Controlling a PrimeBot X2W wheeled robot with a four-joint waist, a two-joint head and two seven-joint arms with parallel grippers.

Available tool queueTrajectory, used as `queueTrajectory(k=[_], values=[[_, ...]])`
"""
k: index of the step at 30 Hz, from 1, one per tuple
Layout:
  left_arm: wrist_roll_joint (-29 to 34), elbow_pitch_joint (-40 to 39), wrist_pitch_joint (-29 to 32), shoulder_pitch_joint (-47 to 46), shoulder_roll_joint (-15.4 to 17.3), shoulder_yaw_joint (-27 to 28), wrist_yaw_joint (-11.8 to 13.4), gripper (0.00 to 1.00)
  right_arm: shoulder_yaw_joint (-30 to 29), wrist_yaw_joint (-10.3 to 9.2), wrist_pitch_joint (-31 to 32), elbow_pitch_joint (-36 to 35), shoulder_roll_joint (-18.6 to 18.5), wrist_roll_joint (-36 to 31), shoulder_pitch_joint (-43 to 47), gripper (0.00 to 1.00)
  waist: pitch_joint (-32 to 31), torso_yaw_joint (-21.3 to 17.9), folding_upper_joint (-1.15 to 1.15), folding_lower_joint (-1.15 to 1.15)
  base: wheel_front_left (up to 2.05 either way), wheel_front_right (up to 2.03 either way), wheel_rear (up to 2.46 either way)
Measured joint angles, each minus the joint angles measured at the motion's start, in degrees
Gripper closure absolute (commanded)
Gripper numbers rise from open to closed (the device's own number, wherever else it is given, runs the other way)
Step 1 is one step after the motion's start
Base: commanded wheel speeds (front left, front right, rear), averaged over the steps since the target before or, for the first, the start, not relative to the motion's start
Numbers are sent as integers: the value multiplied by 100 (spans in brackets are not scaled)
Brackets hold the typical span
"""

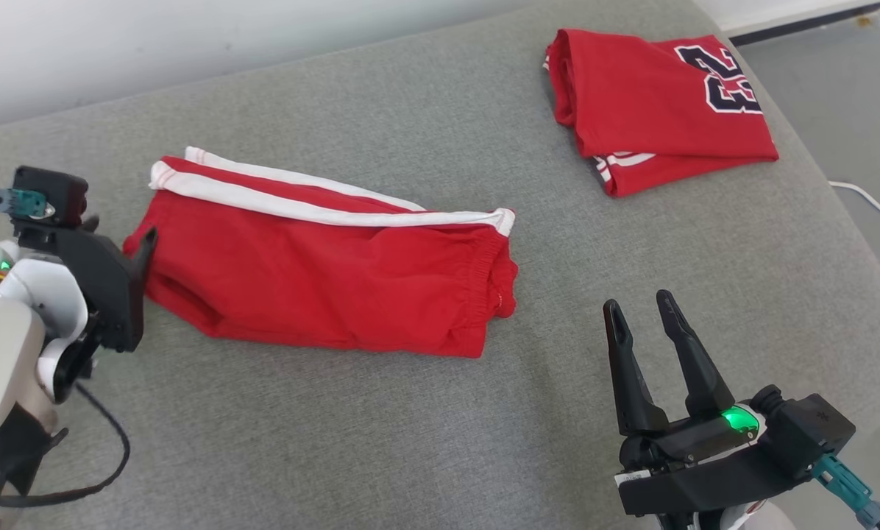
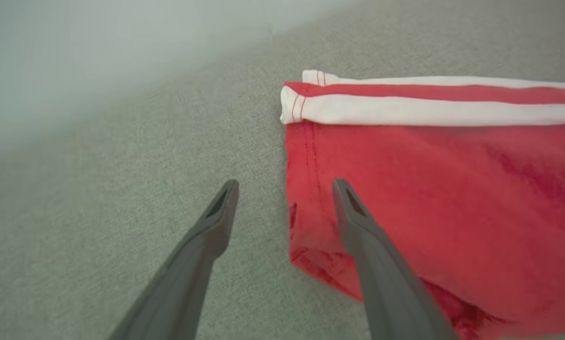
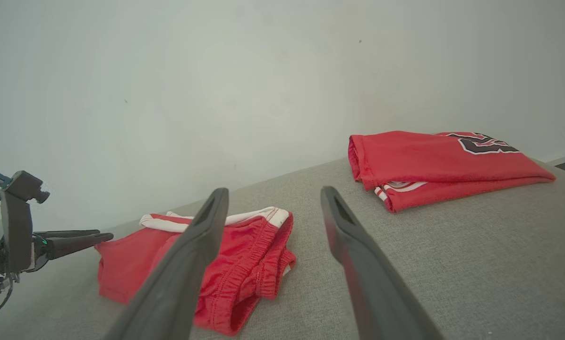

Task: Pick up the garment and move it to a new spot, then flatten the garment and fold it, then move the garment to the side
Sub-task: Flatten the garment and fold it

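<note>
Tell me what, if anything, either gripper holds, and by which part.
Nothing is held. The left gripper stands open at the red shorts' leg end; the right gripper is open, apart from them.

grey fabric surface, pale wall

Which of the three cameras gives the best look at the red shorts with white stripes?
The head view: the red shorts lie almost whole on the grey cushion, stripes and waistband clear. The left wrist view catches one hem end close up, cropped. The right wrist view sees them low, partly behind the right gripper.
</note>
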Motion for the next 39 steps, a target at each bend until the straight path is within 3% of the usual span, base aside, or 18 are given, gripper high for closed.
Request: queueTrajectory(k=[12, 13, 14, 15, 16, 26, 34, 39], values=[[-524, -121, 1852, 1, 181, -287, -8, 0, -12, 0, 0, 97, 46, -2, -57, 0, 87, -153, 0, 0, 0, 0, 0], [-524, -121, 1852, 1, 181, -287, -8, 4, -12, 0, 0, 97, 46, -2, -57, 0, 87, -153, 0, 0, 0, 0, 0], [-557, -163, 1951, 3, 183, -288, -8, 52, -11, 0, 0, 104, 47, -3, -58, 0, 83, -154, 0, 0, 0, 0, 0], [-563, -212, 1985, 8, 185, -290, 13, 67, -10, 0, 0, 110, 49, -9, -59, 0, 81, -154, 0, 0, 0, 0, 0], [-572, -254, 1990, 24, 187, -291, 42, 100, -11, 0, 0, 113, 53, -19, -62, 0, 80, -154, 0, 0, 0, 0, 0], [-533, -631, 1388, 165, 84, -268, 196, 100, -71, 0, 0, 167, 16, -103, -81, 0, -61, 54, 0, 0, 0, 0, 0], [-662, -1113, 923, 604, -198, -256, 246, 100, -230, 0, 0, 234, -63, -179, 88, 0, -365, 520, 0, 0, 0, 0, 0], [-761, -1553, 714, 1046, -277, -227, 402, 100, -376, 0, -1, 279, -89, -213, 229, 0, -584, 860, 0, 0, 0, 0, 0]])
